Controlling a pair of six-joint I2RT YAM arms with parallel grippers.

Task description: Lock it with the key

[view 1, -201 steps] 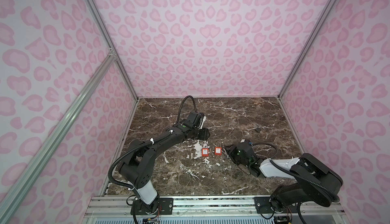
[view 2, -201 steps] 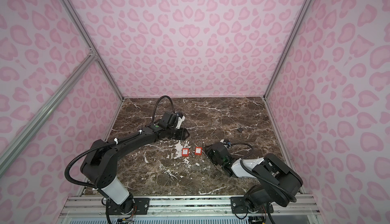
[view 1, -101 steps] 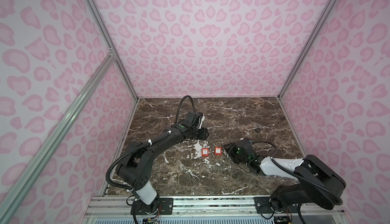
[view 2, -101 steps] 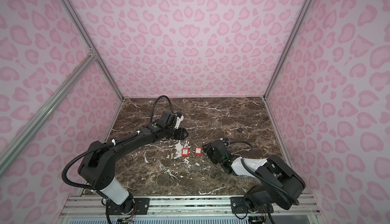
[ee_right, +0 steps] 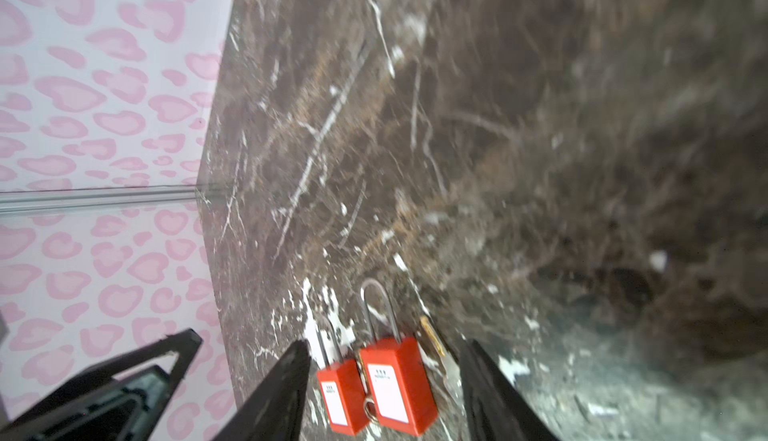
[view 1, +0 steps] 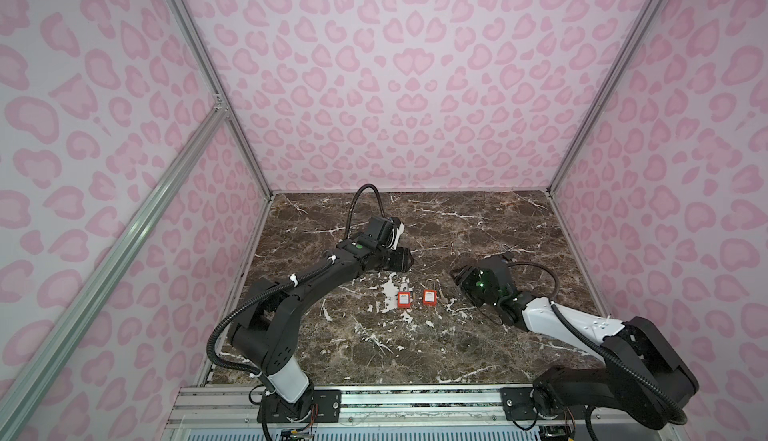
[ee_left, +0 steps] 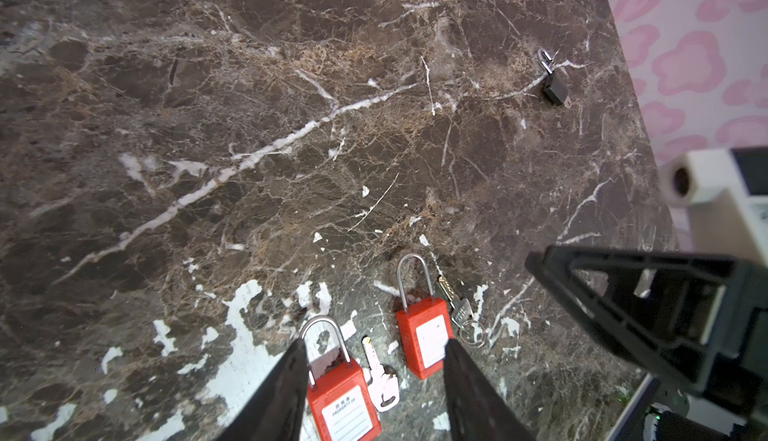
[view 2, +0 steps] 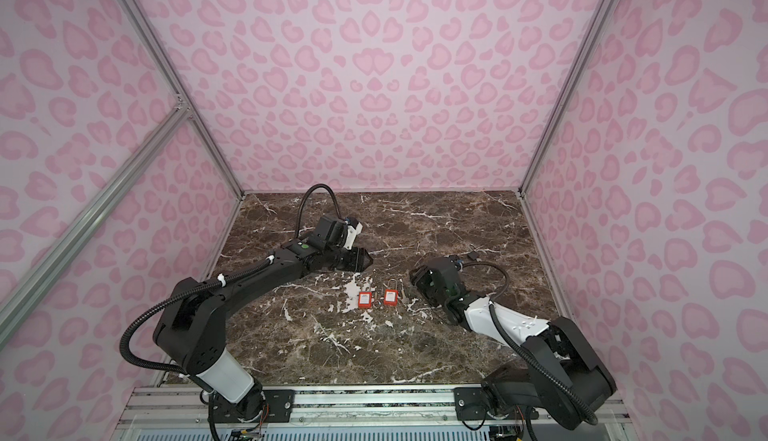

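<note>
Two red plastic padlocks with steel shackles [view 1: 404, 299] lie apart on the brown marble tabletop [view 1: 457, 218], slightly below the middle of both top views. A flat silver key [ee_left: 381, 380] lies between them, and a ringed bunch of keys [ee_left: 457, 312] lies just beside one. The left gripper [ee_left: 376, 345] and the right gripper [ee_right: 386, 343] hover near, both with jaws apart and empty. I judge the lock bodies stiff, smooth and light, so they may slide on stone; grip across the flat sides. The key is thin: take its wide head. No container is visible.
</note>
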